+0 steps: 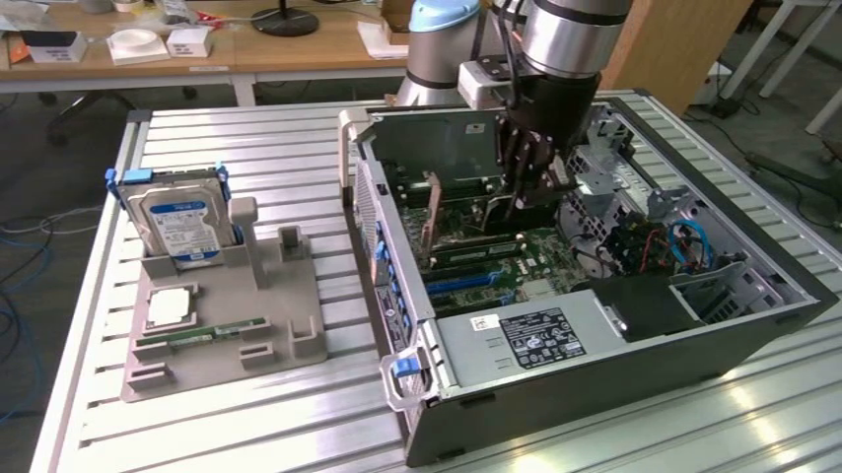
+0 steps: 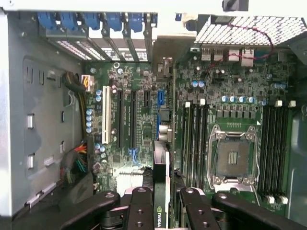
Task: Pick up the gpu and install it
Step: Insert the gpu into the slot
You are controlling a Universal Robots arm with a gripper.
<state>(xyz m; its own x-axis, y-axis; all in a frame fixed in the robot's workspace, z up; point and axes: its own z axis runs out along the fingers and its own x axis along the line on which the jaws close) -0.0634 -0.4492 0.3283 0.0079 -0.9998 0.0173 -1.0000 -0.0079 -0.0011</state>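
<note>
My gripper [image 1: 526, 192] reaches down into the open computer case [image 1: 736, 325], over the motherboard [image 1: 526, 261]. In the wrist view the gripper [image 2: 165, 203] is shut on the gpu [image 2: 159, 172], a thin dark card seen edge-on with a green logo between the black fingers [image 2: 141, 208]. The card hangs above the motherboard [image 2: 240, 91], in line with the blue slot [image 2: 160, 100] and next to the long black expansion slots [image 2: 120, 117]. Its lower edge is hidden, so I cannot tell whether it touches a slot.
A grey fixture [image 1: 283, 325] at the exterior view's left holds the silver blue-labelled hard drive [image 1: 184, 222], a green memory stick [image 1: 197, 338] and a square chip [image 1: 172, 307]. The power supply [image 1: 526, 340], case walls, memory slots [image 2: 194, 139] and processor socket [image 2: 235, 158] surround the gripper.
</note>
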